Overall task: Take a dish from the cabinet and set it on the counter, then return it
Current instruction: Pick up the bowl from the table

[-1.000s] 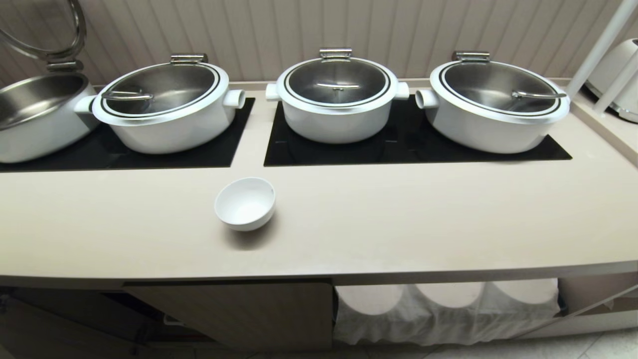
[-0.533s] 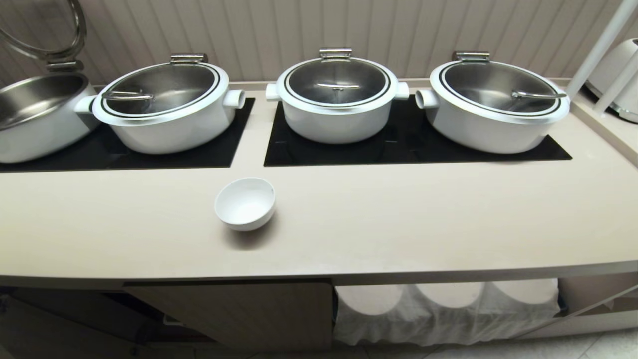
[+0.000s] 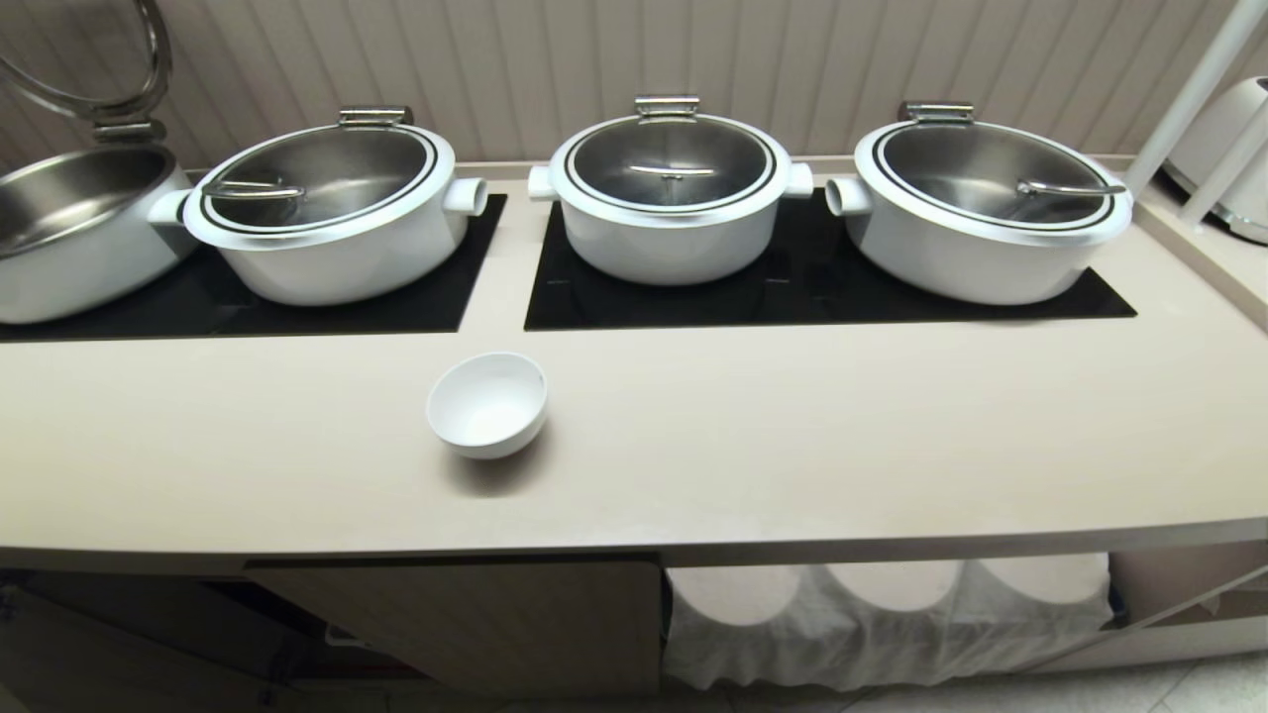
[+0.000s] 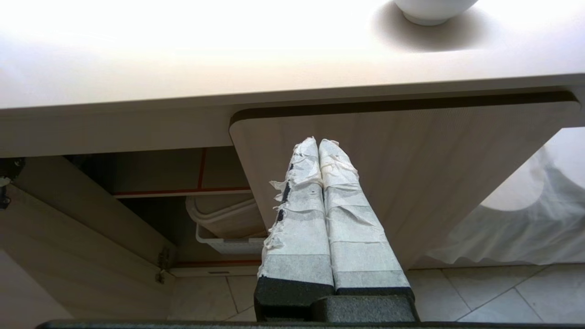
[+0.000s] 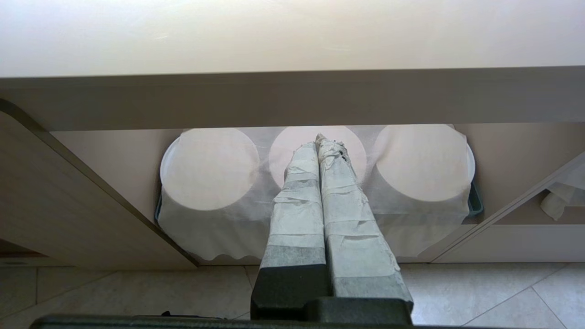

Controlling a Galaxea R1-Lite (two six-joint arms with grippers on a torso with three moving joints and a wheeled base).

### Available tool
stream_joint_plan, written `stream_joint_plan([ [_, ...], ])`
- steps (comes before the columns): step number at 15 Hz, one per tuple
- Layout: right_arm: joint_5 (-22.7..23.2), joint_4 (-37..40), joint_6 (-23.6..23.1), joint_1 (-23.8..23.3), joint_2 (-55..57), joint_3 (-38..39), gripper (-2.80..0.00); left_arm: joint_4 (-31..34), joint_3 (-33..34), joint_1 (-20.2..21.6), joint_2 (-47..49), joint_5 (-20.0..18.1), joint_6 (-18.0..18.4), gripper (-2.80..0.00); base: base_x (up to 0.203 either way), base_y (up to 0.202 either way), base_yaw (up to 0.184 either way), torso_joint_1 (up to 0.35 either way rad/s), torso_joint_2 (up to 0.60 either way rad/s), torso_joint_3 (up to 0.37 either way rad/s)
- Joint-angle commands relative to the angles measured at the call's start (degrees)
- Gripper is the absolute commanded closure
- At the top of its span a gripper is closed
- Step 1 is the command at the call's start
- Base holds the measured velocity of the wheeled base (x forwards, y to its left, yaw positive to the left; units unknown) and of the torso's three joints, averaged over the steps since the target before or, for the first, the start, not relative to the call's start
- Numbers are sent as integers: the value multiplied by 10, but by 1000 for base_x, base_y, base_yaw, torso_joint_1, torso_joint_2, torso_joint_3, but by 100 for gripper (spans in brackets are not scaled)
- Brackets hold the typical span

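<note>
The dish (image 3: 487, 403), a small white bowl, stands upright on the counter (image 3: 792, 446) in front of the hob plates; its foot (image 4: 432, 11) shows at the edge of the left wrist view. Below the counter edge the cabinet (image 3: 495, 619) has one plain door (image 4: 411, 173) swung open, with a dark red-edged shelf space (image 4: 183, 183) beside it. My left gripper (image 4: 318, 142) is shut and empty, held low in front of that door. My right gripper (image 5: 316, 139) is shut and empty too, low before cloth-covered round stacks. Neither arm appears in the head view.
Several large white steel-lidded pots (image 3: 670, 193) stand on black hob plates (image 3: 822, 287) at the counter's back. A white basket (image 4: 228, 233) sits in the cabinet. Cloth-draped round stacks (image 5: 315, 183) fill the open bay on the right. Tiled floor (image 5: 480, 292) lies below.
</note>
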Motion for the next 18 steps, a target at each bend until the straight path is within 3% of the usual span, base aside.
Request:
stream_joint_plan([
  [1, 0, 0, 0, 0, 0, 0, 0, 0, 0, 0, 0, 1, 1, 0, 0, 0, 0, 0, 0, 0],
  [10, 0, 0, 0, 0, 0, 0, 0, -16, -2, 0, 0, -3, 1, 0, 0, 0, 0, 0, 0, 0],
  [12, 0, 0, 0, 0, 0, 0, 0, -36, -19, 0, 0, -30, 9, 0, 0, 0, 0, 0, 0, 0],
  [18, 0, 0, 0, 1, 0, 0, 0, -33, -65, 0, 0, -36, 13, 0, 0, 0, 0, 0, 0, 0],
])
